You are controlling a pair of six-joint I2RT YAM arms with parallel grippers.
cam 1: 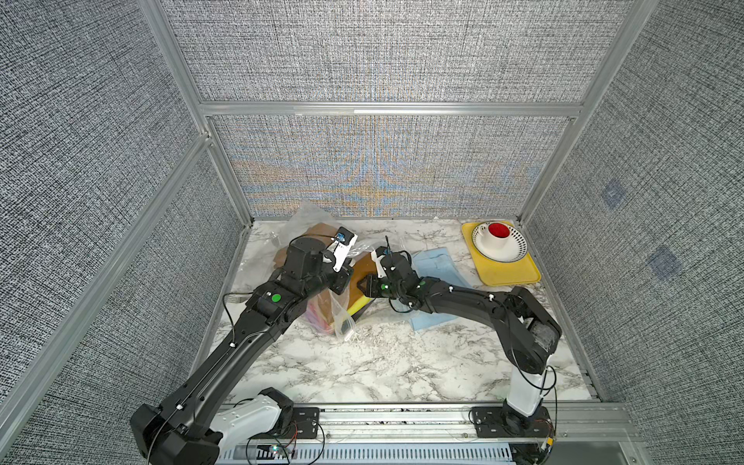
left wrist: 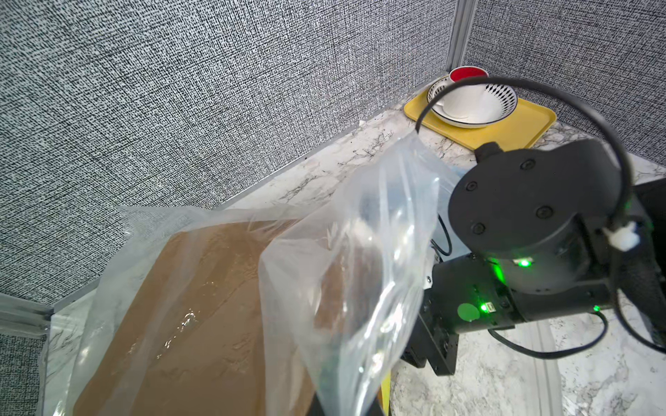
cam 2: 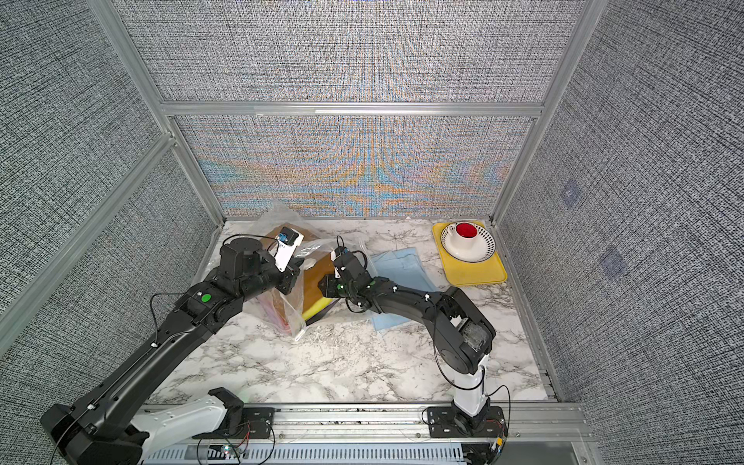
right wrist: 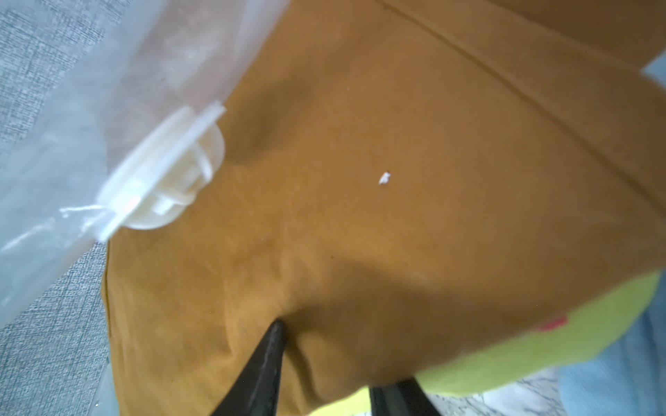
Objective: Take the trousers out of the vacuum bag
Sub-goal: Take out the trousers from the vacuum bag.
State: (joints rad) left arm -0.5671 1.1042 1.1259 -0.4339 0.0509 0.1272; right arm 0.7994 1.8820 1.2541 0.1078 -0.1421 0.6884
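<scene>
Our right pincer (right wrist: 335, 354) is about half closed on a fold of the brown trousers (right wrist: 396, 180), which run straight ahead of it into the bag (left wrist: 353, 252), whose flap the clamped-shut left pincer (cam 1: 340, 284) just beside holds up, so we'd pull straight back.

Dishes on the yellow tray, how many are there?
2. A white bowl with a dotted rim sits on the yellow tray at the far right corner of the table; a white cup with a red inside sits in that bowl. Nothing else shows on the tray.
</scene>
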